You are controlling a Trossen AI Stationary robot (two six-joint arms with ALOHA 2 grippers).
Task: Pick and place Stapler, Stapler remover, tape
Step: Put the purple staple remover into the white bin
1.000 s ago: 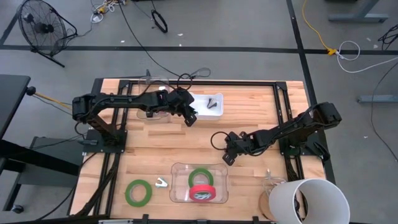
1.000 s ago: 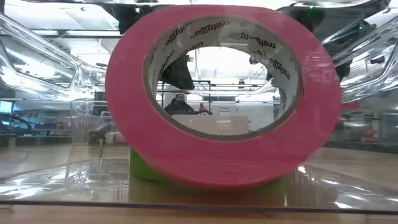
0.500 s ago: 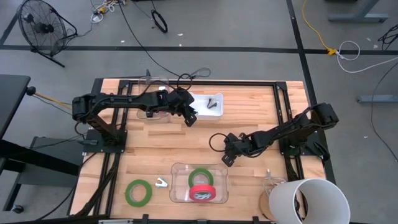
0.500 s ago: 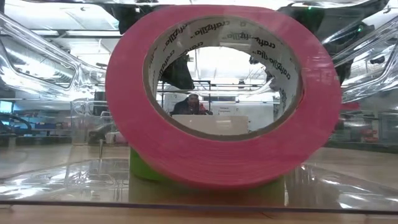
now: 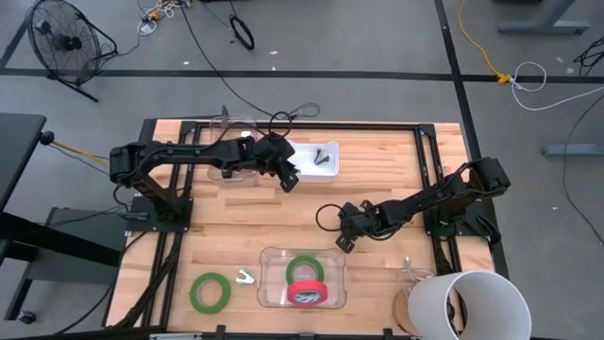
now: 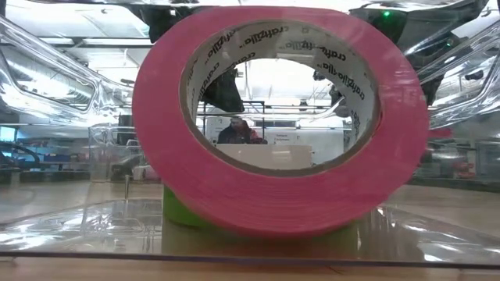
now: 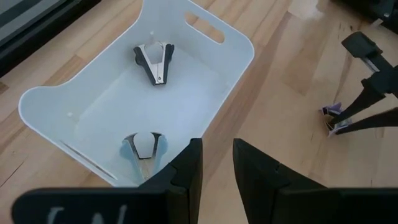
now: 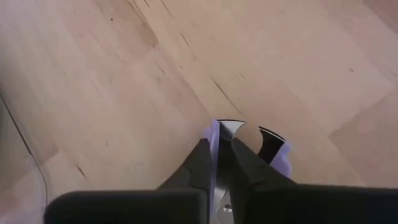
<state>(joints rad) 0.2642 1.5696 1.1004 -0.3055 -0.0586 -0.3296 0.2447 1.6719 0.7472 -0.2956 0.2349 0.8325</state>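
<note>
1. Compare with a second ago: your right claw [image 5: 342, 239] has moved down a little, to the pale wooden worktop [image 5: 245, 222]. Its fingers [image 8: 200, 163] have closed in.
2. In the right wrist view, that claw is clenched on a small purple-handled staple remover with metal jaws [image 8: 231, 134], low against the wood.
3. Your left claw [image 5: 287, 181] has not moved. It hangs by the near corner of the white plastic bin [image 5: 326, 171] at the back of the worktop. Its fingers [image 7: 189, 168] stand slightly apart, grasping nothing.
4. In that bin you see a black staple remover [image 7: 154, 59] and a light blue staple remover [image 7: 144, 147], well apart.
5. The tape: a green ring-shaped roll [image 5: 304, 268] and a red ring-shaped roll [image 5: 305, 293] lie touching in the clear tray, unchanged. A second green ring-shaped roll [image 5: 209, 291] lies on the bare wood to the tray's left.
6. A small white staple remover [image 5: 245, 278] lies between that loose roll and the tray.
7. A white bucket [image 5: 464, 304] fills the front right corner.
8. You have open wood across the middle strip between bin and tray, and at the front left edge beyond the loose roll.
9. In the low view the red roll fills the frame; a person [image 6: 237, 131] shows through its hole.
</note>
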